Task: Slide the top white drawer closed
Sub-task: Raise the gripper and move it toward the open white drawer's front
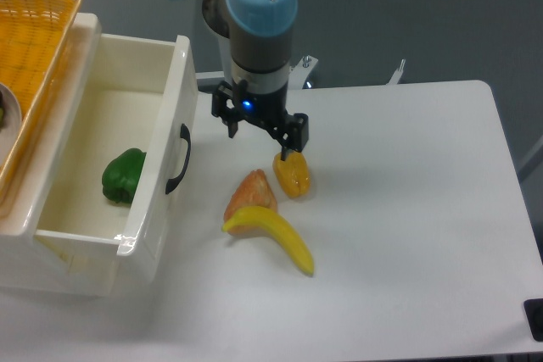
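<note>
The top white drawer (161, 82) stands pulled out to the right from the white cabinet. It is a deep white box with a green pepper (124, 176) lying inside. Its panelled front faces right and carries a black curved handle (179, 159). My gripper (260, 136) hangs just right of the drawer front, above the table and a little beyond the handle. Its two black fingers are spread apart and hold nothing. The left finger (230, 125) is a short way from the drawer front and does not touch it.
An orange woven basket (38, 31) sits on top of the cabinet at the left. On the white table (407, 209) lie an orange-yellow fruit (293, 177) under the right finger, an orange wedge (252, 193) and a banana (273, 241). A black object (534, 318) sits at the lower right edge.
</note>
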Action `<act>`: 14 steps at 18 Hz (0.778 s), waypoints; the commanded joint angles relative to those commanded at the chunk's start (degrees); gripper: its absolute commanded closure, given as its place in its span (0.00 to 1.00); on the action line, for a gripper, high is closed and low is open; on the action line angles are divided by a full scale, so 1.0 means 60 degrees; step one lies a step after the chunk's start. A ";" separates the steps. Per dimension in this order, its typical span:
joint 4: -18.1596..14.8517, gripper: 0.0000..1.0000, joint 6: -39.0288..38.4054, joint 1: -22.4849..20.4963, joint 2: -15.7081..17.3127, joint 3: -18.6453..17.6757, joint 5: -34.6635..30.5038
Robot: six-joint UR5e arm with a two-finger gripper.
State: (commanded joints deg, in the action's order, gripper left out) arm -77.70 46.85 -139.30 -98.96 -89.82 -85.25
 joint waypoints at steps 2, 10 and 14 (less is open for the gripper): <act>0.0162 0.00 0.0000 -0.0016 -0.0132 -0.0044 -0.0044; 0.0455 0.00 -0.0234 0.0013 -0.0645 -0.0322 -0.0117; 0.0456 0.00 -0.0322 0.0058 -0.0689 -0.0439 -0.0088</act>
State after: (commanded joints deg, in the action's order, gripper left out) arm -74.97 44.91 -138.96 -103.10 -92.46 -85.78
